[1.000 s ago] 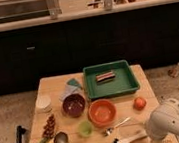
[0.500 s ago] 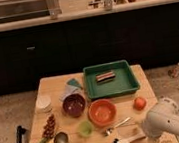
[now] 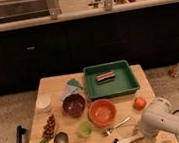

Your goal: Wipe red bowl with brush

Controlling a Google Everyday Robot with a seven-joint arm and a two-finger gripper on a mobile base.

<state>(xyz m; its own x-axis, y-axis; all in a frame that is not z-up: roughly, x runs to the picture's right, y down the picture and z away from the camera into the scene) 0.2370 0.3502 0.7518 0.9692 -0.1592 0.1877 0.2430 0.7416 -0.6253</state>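
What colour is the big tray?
The tray is green, seen in the camera view. The gripper is by the brush, front right.

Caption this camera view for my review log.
The gripper at the brush handle near the table's front edge, red bowl just behind.

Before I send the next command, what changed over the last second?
The gripper edged left and lower, to the handle end of the slim white-handled, black-bristled brush; whether it has hold is hidden. The brush, the round orange-red bowl and everything else stayed put.
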